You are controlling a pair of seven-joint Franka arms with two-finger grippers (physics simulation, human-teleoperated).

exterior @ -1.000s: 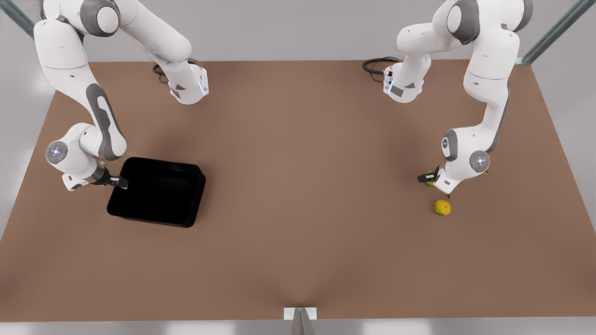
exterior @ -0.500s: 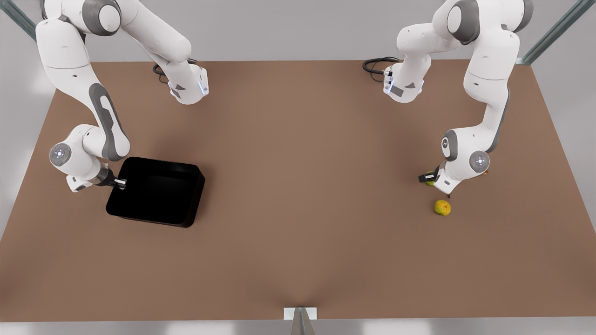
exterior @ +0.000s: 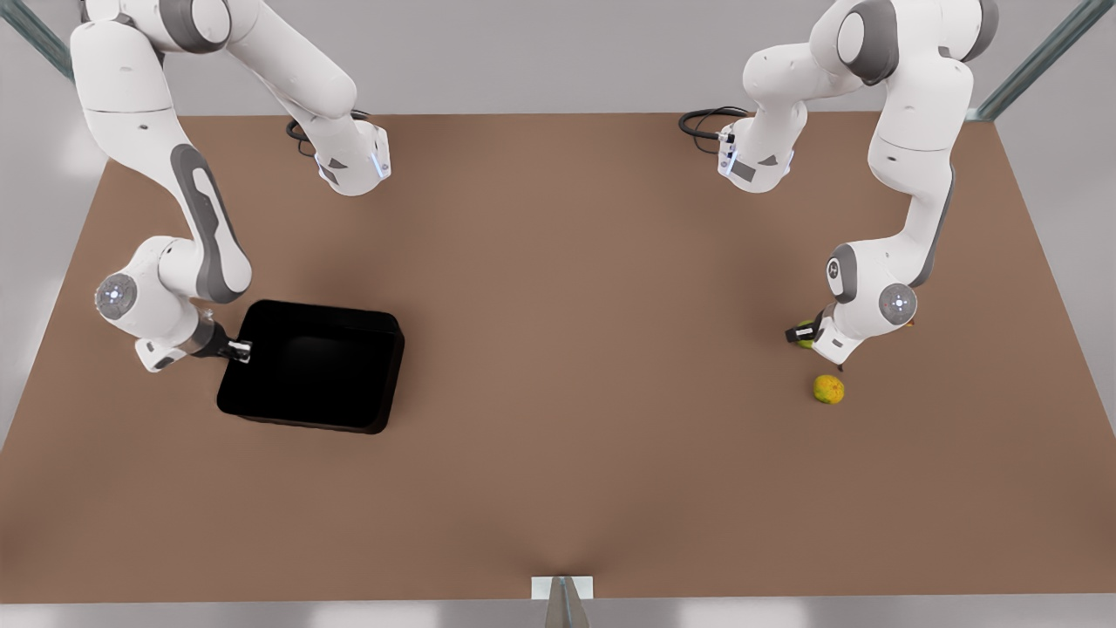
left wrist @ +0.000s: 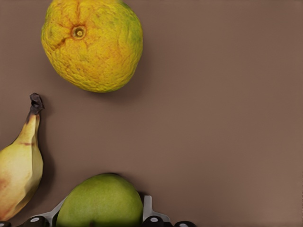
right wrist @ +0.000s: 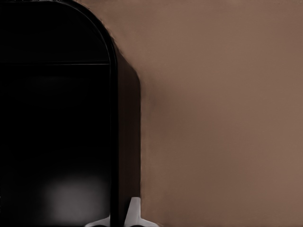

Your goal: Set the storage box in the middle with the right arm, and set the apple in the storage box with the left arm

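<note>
The storage box (exterior: 309, 366) is a glossy black open bin lying flat on the brown table at the front view's left. My right gripper (exterior: 244, 351) is shut on its near-left wall; in the right wrist view one pale finger (right wrist: 135, 213) sits outside that wall (right wrist: 113, 142). The apple (exterior: 804, 338), small and light green, rests on the table at the front view's right. My left gripper (exterior: 798, 332) is shut on it, and the left wrist view shows the apple (left wrist: 100, 201) between two pale fingers (left wrist: 147, 208).
A yellow-orange mottled fruit (exterior: 828, 389) lies just in front of the apple, seen close in the left wrist view (left wrist: 92, 45). A browned banana (left wrist: 19, 175) lies beside the apple. Wide bare table (exterior: 567, 349) spans the middle between the two arms.
The right arm has dragged the storage box toward the front view's right and slightly nearer the camera. The left arm and apple have barely moved.
</note>
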